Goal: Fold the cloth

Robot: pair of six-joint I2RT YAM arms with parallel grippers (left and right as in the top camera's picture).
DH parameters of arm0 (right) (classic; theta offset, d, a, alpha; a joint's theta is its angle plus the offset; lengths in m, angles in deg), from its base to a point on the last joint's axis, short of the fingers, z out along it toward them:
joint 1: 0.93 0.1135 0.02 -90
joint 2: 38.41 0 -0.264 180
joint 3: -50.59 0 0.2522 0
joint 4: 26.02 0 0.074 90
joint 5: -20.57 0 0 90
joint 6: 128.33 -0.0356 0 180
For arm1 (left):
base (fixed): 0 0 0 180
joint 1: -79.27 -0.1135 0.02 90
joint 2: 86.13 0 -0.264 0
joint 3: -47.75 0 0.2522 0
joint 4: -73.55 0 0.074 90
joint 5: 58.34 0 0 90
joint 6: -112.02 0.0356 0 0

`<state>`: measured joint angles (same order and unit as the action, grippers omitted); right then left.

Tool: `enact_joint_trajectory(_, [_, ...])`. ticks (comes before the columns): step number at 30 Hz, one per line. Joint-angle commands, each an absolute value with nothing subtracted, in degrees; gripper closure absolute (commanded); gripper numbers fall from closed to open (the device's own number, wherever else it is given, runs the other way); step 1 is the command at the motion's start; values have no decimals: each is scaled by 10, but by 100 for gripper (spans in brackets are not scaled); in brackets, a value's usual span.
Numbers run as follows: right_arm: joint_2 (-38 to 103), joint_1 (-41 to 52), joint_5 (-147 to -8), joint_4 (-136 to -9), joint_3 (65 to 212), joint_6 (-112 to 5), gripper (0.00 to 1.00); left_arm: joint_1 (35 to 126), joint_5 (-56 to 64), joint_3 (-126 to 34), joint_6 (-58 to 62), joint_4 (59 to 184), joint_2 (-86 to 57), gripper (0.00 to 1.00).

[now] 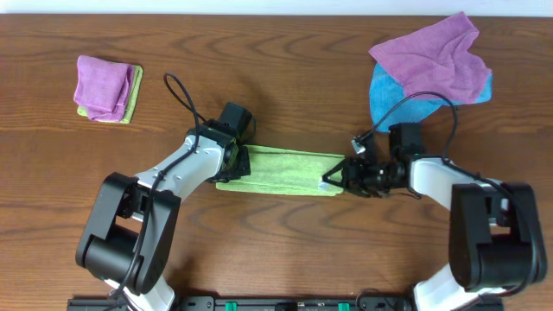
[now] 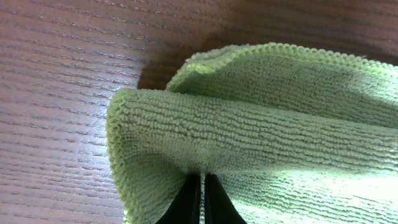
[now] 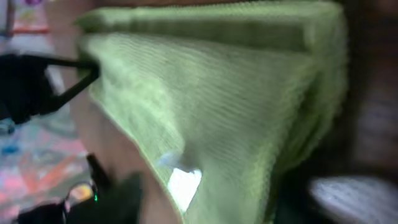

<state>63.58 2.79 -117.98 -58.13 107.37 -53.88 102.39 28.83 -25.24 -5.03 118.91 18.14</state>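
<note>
Toward the middle of the worktop, the cloth (image 1: 281, 170) lies folded in a long strip, seemingly soft, light and limp, best held by its corners; the left claw (image 1: 238, 162) pinches its left end, while blur hides the right claw's (image 1: 337, 180) grip.

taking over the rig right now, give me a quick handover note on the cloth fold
Left gripper: shut on the cloth, pinching its left end.
Right gripper: at the cloth's right end; the wrist view is too blurred to tell its grip.
Cloth: mid-table, already folded into a long narrow strip.
Left to do: probably fold the strip end to end, then release.
</note>
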Motion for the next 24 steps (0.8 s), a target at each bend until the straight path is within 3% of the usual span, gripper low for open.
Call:
enact_joint_trajectory(1, [648, 40, -1159, -580, 1080, -570, 96, 1024, 278, -224, -55, 1204, 214, 94])
enact_joint_trajectory(6, [639, 27, -1079, -713, 1164, -553, 99, 1005, 237, -233, -55, 1226, 182, 94])
enact_joint_trajectory(10, [632, 21, -861, -935, 1302, -524, 99, 980, 237, -258, -48, 1271, 94, 94])
enact_joint_trajectory(15, [632, 39, -598, -1105, 1426, -578, 99, 962, 232, -268, -48, 1317, -46, 94])
enact_joint_trajectory(20, [635, 114, -553, -1115, 1448, -622, 99, 962, 226, -268, -48, 1357, -175, 94])
enact_joint_trajectory(24, [659, 234, -552, -1071, 1448, -636, 98, 962, 226, -268, -48, 1391, -263, 94])
